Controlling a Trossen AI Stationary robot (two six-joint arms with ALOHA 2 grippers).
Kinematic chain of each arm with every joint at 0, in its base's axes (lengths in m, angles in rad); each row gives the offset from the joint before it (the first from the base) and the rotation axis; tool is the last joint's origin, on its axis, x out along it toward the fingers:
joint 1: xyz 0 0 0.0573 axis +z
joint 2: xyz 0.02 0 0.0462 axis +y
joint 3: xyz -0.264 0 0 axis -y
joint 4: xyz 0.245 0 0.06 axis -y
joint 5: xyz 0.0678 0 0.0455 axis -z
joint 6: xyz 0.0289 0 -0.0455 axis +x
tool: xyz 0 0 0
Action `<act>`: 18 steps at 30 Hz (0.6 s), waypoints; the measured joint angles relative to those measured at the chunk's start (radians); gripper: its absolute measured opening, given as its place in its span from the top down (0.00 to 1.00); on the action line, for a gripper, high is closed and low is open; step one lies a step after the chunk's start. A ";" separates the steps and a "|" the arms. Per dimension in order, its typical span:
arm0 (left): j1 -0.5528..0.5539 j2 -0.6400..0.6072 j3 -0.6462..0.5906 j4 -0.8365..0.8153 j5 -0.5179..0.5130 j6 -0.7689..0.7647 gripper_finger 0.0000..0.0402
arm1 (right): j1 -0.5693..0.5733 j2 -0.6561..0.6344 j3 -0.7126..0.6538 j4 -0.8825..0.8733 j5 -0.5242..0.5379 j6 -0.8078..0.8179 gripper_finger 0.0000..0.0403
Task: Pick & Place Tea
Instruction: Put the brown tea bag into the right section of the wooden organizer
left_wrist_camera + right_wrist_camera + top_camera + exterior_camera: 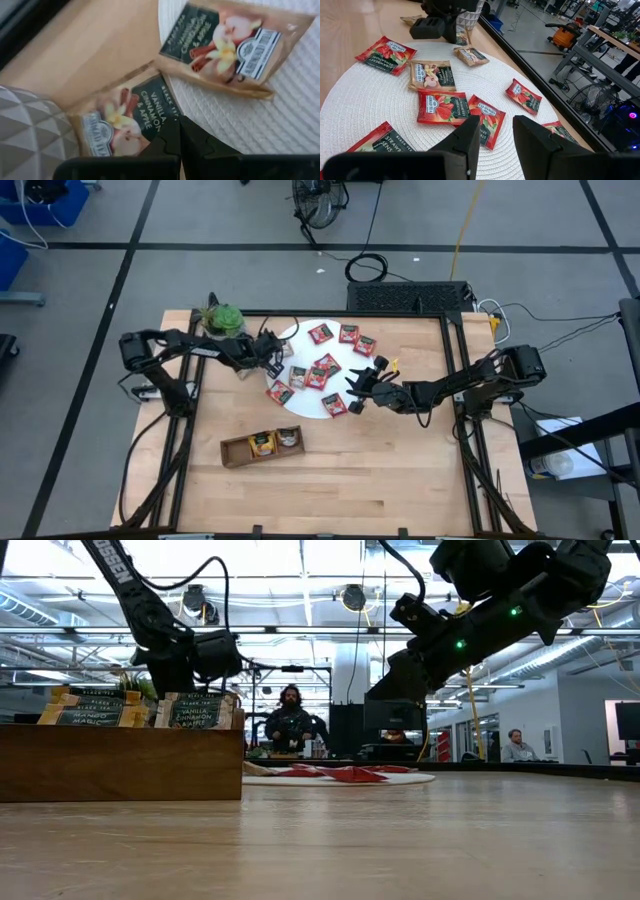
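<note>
The tea sachets [327, 364] lie scattered flat on the white disc [305, 410], mostly red, a few grey-brown. My left gripper [272, 352] is at the disc's left rim beside the potted plant [222, 318] and is shut and empty over a grey-brown sachet [125, 120]. Another grey-brown sachet [225, 45] lies on the disc just beyond it. My right gripper [356, 385] hovers open over the disc's right part. In the right wrist view my right gripper [497, 137] has a red sachet [485, 120] below the gap. My left gripper holds nothing between its two shut fingers [192, 142]; the grey-brown sachet lies beneath them. The sachet sticks out past the fingertips over the disc's rim, next to the plant pot [25, 135].
The brown wooden tray [262, 446] lies on the table nearer than the disc, with sachets [195, 710] standing in two compartments. One more sachet [412, 20] lies on the wood beyond the disc's rim. Bare table surrounds the tray. People sit in the room behind.
</note>
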 joint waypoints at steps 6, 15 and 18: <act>0.000 0.016 0.003 -0.036 -0.006 -0.002 1.00 | 0.000 0.000 0.000 0.000 0.000 0.000 0.75; -0.003 0.003 0.006 -0.163 0.139 -0.027 1.00 | 0.000 0.000 0.000 -0.001 0.000 0.000 0.75; -0.017 0.001 0.006 -0.192 0.166 -0.033 1.00 | 0.000 0.000 0.000 -0.001 0.000 0.000 0.75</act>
